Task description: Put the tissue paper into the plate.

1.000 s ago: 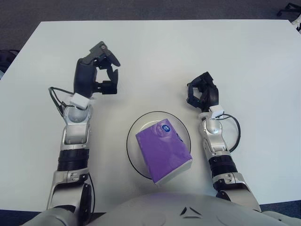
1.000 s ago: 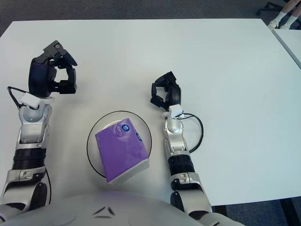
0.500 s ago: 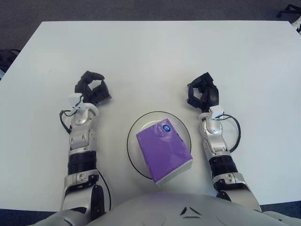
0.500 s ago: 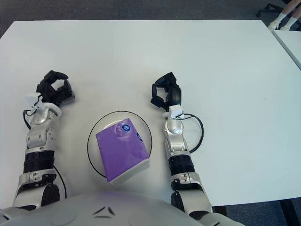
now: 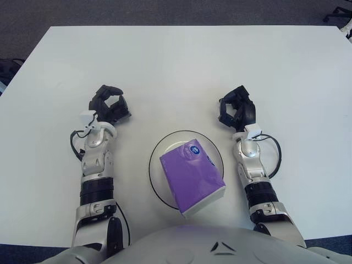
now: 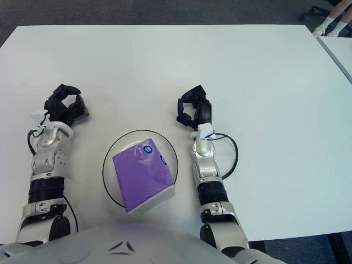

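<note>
Lowered since a second ago, the left hand [image 5: 109, 105] now sits left of the plate [image 5: 155, 165], fingers curled, empty.
Purple tissue paper [image 5: 191, 176] lies in the plate, one corner overhanging its near rim; the right hand [image 5: 236, 108], curled and empty, shows to the plate's right. White table [image 5: 176, 60] stretches bare beyond both hands; dark floor [image 5: 165, 11] borders the far edge.

Purple tissue pack [image 5: 191, 177] w/ white edge, blue-white round logo; black-rimmed clear plate [image 5: 157, 176]; white table [image 5: 181, 71].
</note>
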`<state>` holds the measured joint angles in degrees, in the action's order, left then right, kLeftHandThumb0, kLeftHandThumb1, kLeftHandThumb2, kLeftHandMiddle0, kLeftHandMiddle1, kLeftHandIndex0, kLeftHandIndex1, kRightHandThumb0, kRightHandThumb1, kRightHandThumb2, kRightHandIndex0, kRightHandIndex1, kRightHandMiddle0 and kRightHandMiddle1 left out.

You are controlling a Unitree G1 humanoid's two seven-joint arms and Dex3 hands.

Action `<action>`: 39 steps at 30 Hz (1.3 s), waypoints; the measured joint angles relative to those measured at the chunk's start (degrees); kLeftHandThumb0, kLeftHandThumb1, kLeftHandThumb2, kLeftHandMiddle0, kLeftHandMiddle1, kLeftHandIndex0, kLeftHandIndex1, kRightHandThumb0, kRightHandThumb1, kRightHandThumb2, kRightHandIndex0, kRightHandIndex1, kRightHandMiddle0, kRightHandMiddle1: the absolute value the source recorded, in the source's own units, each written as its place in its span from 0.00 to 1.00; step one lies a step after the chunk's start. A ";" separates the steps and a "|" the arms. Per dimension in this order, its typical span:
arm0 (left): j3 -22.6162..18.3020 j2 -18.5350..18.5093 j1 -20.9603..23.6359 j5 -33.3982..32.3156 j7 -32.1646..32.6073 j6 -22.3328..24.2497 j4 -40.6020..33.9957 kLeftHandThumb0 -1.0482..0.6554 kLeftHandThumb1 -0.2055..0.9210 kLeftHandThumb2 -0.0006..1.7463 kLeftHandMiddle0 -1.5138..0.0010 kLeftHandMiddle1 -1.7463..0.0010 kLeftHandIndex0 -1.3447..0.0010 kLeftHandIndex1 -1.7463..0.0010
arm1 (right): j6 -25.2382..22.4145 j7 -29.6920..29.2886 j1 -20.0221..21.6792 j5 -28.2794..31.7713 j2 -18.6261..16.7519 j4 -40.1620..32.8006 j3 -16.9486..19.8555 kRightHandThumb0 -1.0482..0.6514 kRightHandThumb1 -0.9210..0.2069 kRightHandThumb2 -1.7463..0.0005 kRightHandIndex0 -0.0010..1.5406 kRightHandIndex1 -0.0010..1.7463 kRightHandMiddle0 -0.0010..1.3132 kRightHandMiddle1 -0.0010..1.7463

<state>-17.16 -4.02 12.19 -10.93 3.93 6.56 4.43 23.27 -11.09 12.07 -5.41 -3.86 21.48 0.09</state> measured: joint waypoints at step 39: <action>5.19 4.85 -6.48 3.84 2.63 -6.68 -4.03 0.33 0.45 0.78 0.16 0.00 0.53 0.00 | -4.81 2.78 -4.38 -0.14 0.08 -6.84 -0.87 0.37 0.34 0.40 0.39 0.79 0.33 1.00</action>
<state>-11.97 0.83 5.71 -7.09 6.56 -0.12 0.40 18.46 -8.32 7.68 -5.55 -3.78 14.64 -0.78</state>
